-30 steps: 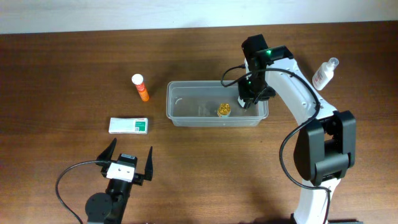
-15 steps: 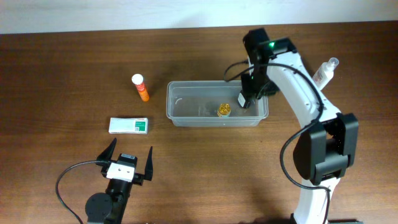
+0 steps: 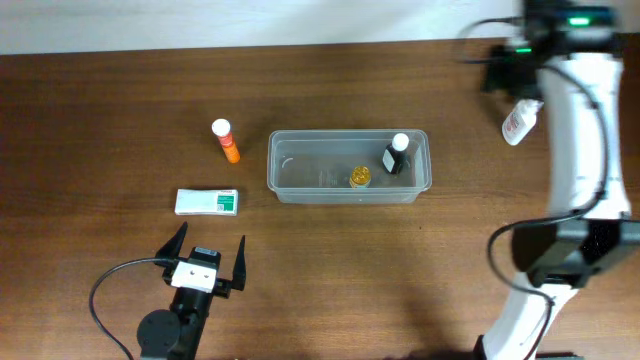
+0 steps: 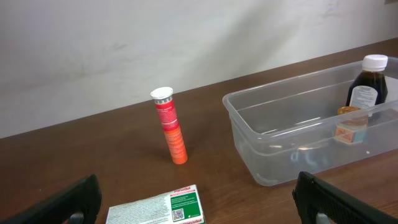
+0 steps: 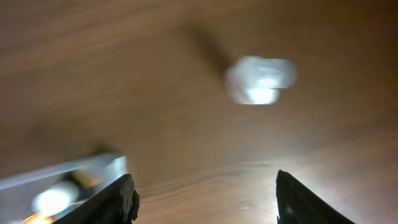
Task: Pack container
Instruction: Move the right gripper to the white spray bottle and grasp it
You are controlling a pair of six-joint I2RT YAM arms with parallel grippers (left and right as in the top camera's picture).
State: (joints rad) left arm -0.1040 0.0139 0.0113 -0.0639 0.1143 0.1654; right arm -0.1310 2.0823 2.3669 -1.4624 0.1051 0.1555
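Spread right fingers (image 5: 121, 199) wide and left the dark bottle (image 3: 395, 157) standing in the container (image 3: 300, 170) at mid table (image 3: 100, 120), by a gold jar (image 3: 360, 177). Swung right gripper (image 5: 204, 180) off over the spray bottle (image 3: 520, 118). Kept left gripper (image 3: 213, 240) wide and empty. Likely three things left to pack

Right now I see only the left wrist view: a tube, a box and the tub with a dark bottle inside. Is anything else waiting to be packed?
Observer: Yes. A white spray bottle is to the far right of the tub, outside it.
Operator: Where is the right gripper?
Observer: The right gripper is above the wood close to that spray bottle, open, with nothing between its fingers.
Operator: Is any part of the right arm over the tub?
Observer: No. In the overhead view the right arm is wholly to the right of the tub.
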